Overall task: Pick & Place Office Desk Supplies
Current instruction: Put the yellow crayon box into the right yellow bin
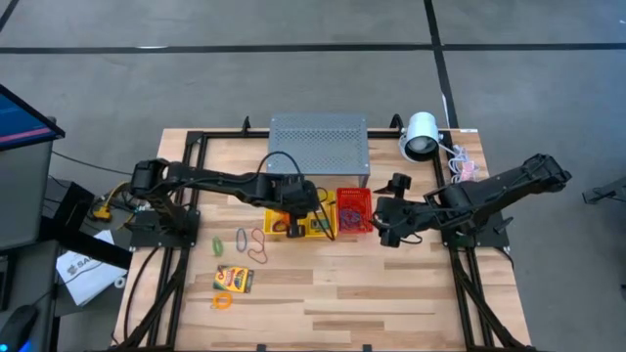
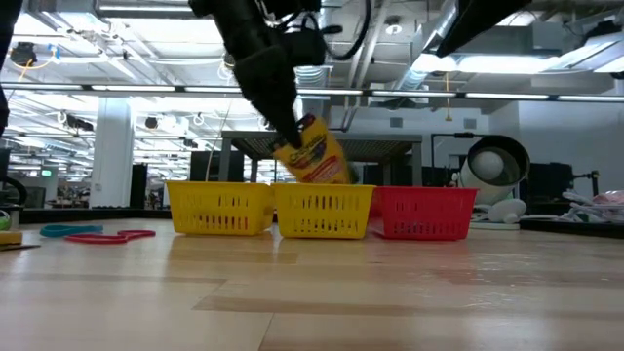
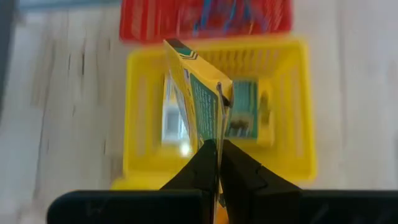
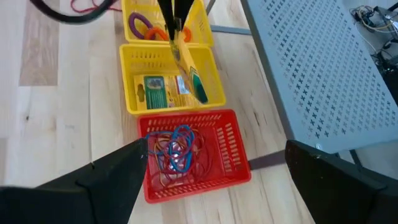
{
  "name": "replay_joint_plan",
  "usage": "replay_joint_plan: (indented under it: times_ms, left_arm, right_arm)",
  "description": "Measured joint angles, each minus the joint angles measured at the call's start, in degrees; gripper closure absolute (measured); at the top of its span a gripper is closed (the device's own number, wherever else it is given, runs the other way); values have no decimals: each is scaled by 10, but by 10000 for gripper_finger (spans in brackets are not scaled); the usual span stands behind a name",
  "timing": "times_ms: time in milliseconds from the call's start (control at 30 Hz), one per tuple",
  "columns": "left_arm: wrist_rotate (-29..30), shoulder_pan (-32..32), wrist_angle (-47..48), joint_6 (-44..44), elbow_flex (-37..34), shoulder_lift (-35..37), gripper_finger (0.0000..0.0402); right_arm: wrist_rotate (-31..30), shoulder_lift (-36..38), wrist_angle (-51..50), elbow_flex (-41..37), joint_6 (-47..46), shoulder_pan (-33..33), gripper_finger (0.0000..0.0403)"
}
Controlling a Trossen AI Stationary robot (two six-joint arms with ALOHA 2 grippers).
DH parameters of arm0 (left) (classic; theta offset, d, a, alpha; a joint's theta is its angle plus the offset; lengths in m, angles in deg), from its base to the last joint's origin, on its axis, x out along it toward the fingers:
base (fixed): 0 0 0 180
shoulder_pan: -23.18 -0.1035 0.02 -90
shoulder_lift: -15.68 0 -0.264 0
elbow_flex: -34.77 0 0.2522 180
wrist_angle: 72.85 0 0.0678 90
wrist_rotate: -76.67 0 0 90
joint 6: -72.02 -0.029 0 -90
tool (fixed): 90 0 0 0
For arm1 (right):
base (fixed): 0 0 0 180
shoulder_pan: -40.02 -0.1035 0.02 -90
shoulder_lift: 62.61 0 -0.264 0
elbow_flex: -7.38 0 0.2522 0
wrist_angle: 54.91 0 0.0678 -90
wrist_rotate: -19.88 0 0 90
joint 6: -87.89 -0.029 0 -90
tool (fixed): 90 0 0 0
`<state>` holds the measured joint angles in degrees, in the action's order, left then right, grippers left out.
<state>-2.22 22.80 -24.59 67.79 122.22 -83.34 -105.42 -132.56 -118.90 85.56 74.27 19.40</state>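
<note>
Left hand (image 3: pixel 219 163) is clamped on a yellow-and-green card box (image 3: pixel 198 102), holding it tilted above the middle yellow basket (image 3: pixel 142 112); in the low view the box's lower edge sits just over that basket's rim. A second card box (image 4: pixel 163 89) lies flat on the floor of the same basket. The red basket (image 4: pixel 219 168) beside it holds a tangle of blue and red band loops (image 4: pixel 176 149), and the far yellow basket (image 4: pixel 202 30) holds purple and orange loops (image 4: pixel 142 26). Right hand (image 1: pixel 388 207) hovers near the red basket, fingers spread wide apart, holding nothing. Out on the table (image 1: pixel 391 293) lie a third card box (image 1: pixel 234 280), an orange loop (image 1: pixel 223 301) just beside it, and several loose loops (image 1: pixel 246 240) near the baskets. A grey perforated metal box (image 1: pixel 318 142) stands behind the baskets.
</note>
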Motion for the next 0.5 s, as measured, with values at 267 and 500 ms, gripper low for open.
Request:
replay_joint_plan:
  times_ms: [267,500]
  left_arm:
    - [17,0,33,-8,28,-48,394]
    - [40,-1,38,-29,62,-59,394]
  right_arm:
    - [-1,-1,-1,0,0,0,35]
    - [-1,-1,-3,0,-1,0,35]
